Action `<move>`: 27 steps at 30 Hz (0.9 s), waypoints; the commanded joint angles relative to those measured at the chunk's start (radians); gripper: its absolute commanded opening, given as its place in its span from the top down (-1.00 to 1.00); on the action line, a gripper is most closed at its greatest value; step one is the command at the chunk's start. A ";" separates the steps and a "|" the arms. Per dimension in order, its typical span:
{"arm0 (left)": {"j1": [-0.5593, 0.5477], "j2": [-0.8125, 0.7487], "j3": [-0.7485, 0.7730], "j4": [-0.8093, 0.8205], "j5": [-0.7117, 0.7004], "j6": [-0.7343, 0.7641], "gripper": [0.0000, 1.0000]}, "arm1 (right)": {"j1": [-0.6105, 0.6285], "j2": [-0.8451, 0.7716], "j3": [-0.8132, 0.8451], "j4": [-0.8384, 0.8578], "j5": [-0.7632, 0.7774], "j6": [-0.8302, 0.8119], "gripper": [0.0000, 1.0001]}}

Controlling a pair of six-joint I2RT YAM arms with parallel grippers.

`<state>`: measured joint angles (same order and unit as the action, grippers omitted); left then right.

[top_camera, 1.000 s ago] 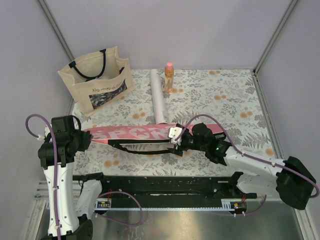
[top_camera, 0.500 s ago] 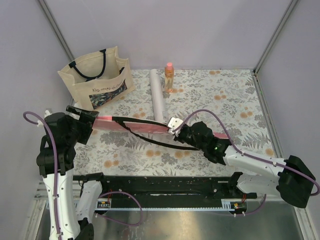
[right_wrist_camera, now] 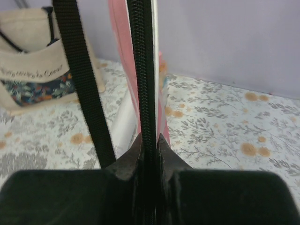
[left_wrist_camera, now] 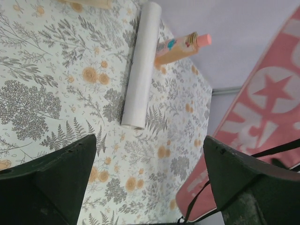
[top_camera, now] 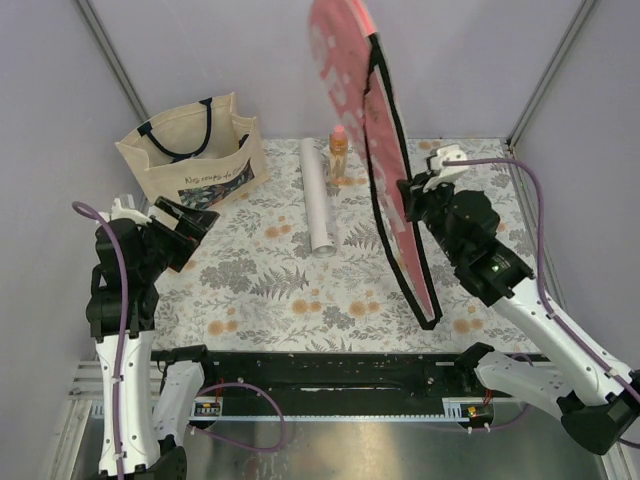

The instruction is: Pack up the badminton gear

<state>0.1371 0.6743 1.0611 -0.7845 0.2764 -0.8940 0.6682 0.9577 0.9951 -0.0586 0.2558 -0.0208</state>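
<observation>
The pink racket cover [top_camera: 385,170] stands on edge, lifted high over the right half of the table, its lower end near the flowered cloth. My right gripper [top_camera: 408,198] is shut on its black zipper edge [right_wrist_camera: 143,70]; the jaws pinch that edge in the right wrist view, at my right gripper [right_wrist_camera: 150,140]. A black strap [right_wrist_camera: 82,79] hangs beside it. The long white tube [top_camera: 317,195] lies flat at the middle back. My left gripper [top_camera: 190,220] is open at the left with nothing in it. In its wrist view, my left gripper [left_wrist_camera: 149,140] faces the tube [left_wrist_camera: 140,65] and the cover [left_wrist_camera: 262,108].
A beige tote bag [top_camera: 195,160] with black straps stands at the back left, close to my left gripper. An orange bottle [top_camera: 339,155] with a pink cap stands just right of the tube's far end. Lilac walls close in the table; a black rail [top_camera: 330,370] runs along the near edge.
My right gripper shut on the cover's edge and swung it up from lying crosswise between my grippers to standing at the right. My left gripper let go of the cover and opened wide.
</observation>
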 commanded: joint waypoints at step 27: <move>-0.337 0.057 -0.234 0.369 0.202 0.366 -0.98 | -0.502 0.185 -0.411 0.632 -0.141 1.025 1.00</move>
<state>-0.1963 0.7441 0.8238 -0.5125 0.5072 -0.5606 0.2161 1.0939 0.5758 0.1177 0.1883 0.9062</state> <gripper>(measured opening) 0.988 0.103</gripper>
